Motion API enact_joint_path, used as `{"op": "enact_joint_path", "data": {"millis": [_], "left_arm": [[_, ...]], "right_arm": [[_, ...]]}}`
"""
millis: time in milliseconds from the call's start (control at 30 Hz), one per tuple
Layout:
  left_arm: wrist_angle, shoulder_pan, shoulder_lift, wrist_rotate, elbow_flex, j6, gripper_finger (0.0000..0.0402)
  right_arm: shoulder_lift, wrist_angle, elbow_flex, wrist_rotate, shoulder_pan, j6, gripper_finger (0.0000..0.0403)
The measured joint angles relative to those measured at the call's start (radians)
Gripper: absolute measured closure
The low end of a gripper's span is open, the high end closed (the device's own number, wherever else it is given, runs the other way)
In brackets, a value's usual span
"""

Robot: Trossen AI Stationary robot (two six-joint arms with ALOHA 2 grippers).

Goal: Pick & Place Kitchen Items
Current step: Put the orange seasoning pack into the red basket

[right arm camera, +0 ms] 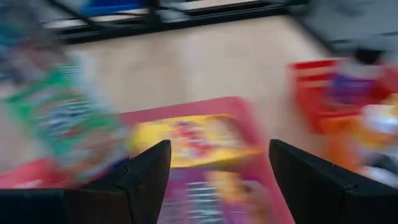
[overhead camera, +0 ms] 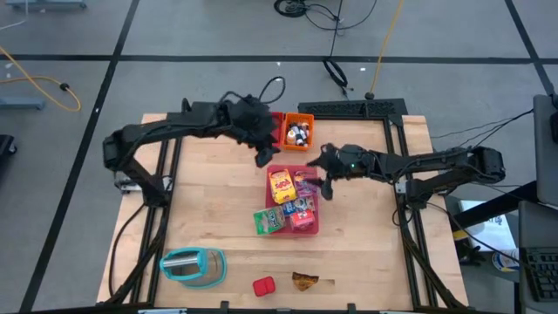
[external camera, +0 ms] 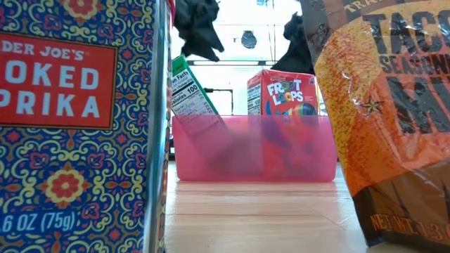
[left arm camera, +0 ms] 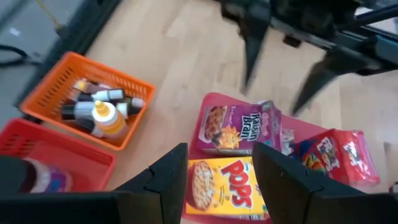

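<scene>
A high-sided pink tray (overhead camera: 312,228) in the table's middle holds a yellow box (overhead camera: 282,185), a purple box (overhead camera: 306,180), a green box (overhead camera: 268,220) and a red box (overhead camera: 302,215). In the low view the green box (external camera: 191,91) leans tilted in the tray. My left gripper (left arm camera: 221,180) is open and empty above the yellow box (left arm camera: 224,186), near the tray's far end (overhead camera: 263,157). My right gripper (right arm camera: 221,171) is open and empty over the tray's right side (overhead camera: 321,174). A grey-teal can (overhead camera: 192,266), a red-topped tin (overhead camera: 263,285) and a brown packet (overhead camera: 304,280) are near the front edge.
An orange bin (overhead camera: 297,131) with small bottles and a red bin (left arm camera: 43,152) stand side by side at the table's far edge, beside my left gripper. Bare wood lies left of the tray (overhead camera: 209,201). A black frame (overhead camera: 397,187) runs along the table's right side.
</scene>
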Motion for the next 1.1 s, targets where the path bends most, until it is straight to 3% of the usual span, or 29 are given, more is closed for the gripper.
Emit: {"op": "enact_joint_path", "data": {"millis": [133, 500, 833, 1100], "left_arm": [[-0.014, -0.071, -0.064, -0.115, -0.026, -0.002, 0.022], [-0.043, -0.163, -0.103, -0.249, -0.067, -0.054, 0.022], [-0.039, -0.181, -0.1, -0.251, -0.067, -0.061, 0.022], [-0.039, -0.181, -0.1, -0.251, -0.067, -0.065, 0.022]], "right_arm": [[0.0, 0.01, 0.0, -0.107, 0.084, 0.024, 0.014], [0.0, 0.077, 0.0, -0.123, 0.406, 0.097, 0.014], [0.052, 0.148, 0.0, 0.157, 0.703, 0.188, 0.014], [0.212, 0.315, 0.0, 0.163, 0.78, 0.272, 0.014]]}}
